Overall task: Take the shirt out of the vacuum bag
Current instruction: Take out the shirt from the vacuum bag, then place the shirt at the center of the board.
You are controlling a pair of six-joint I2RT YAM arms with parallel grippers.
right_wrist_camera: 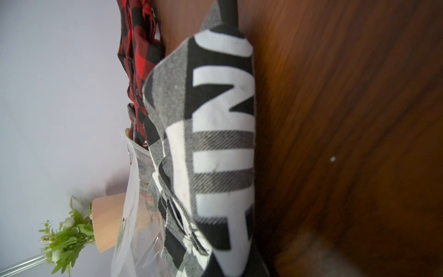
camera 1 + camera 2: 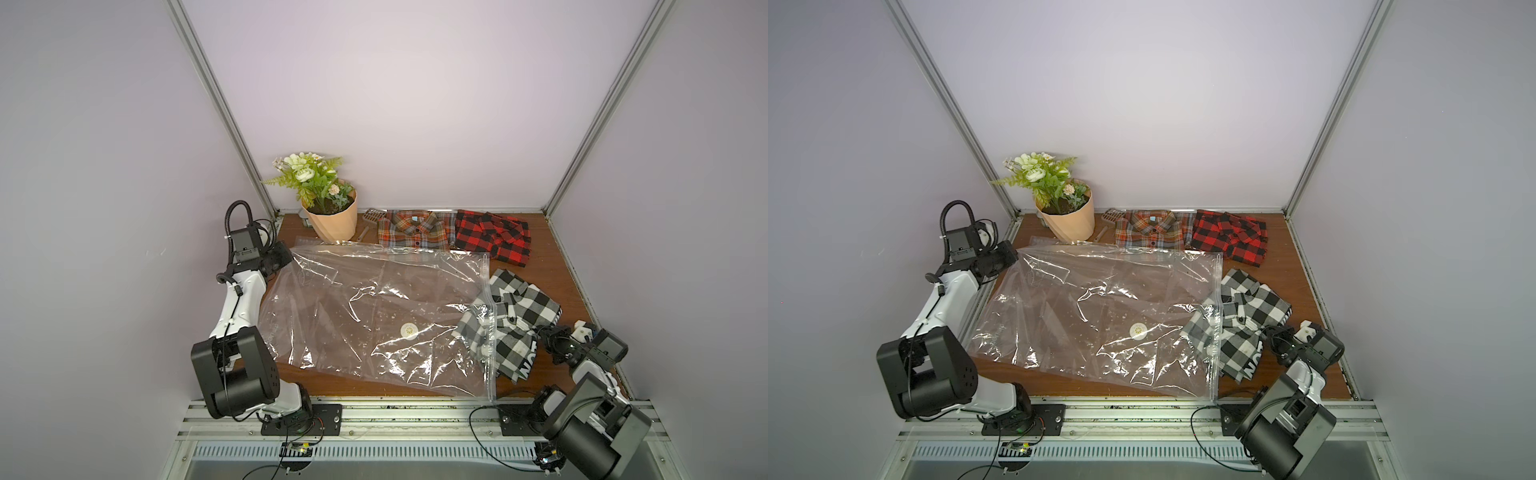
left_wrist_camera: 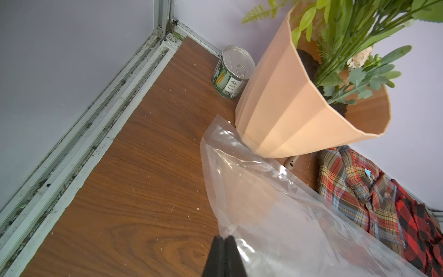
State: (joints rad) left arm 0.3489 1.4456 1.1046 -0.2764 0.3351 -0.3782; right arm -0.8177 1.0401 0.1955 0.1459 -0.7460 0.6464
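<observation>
Your left gripper point(image 3: 224, 239) pinches the bag point(image 2: 374, 307); your right gripper point(image 2: 545, 334) grips the shirt point(image 2: 519, 307), mostly out, one end left inside.

Place: a robot test cell in a lab, not a lived-in room.
Walls: bare pale lilac panels point(image 2: 395, 104) set in aluminium corner posts point(image 2: 218, 95), filling the upper half of both top views.
Surface: a wood-grain board point(image 2: 552, 274) edged by a slotted metal rail point(image 2: 415, 413) along the bottom.
Machines: a left arm point(image 2: 237, 374) at lower left and a right arm point(image 2: 594, 419) at lower right, mounted on that rail.
Props: a potted bouquet point(image 2: 334, 222) and folded plaid shirts point(image 2: 415, 230) at centre.
</observation>
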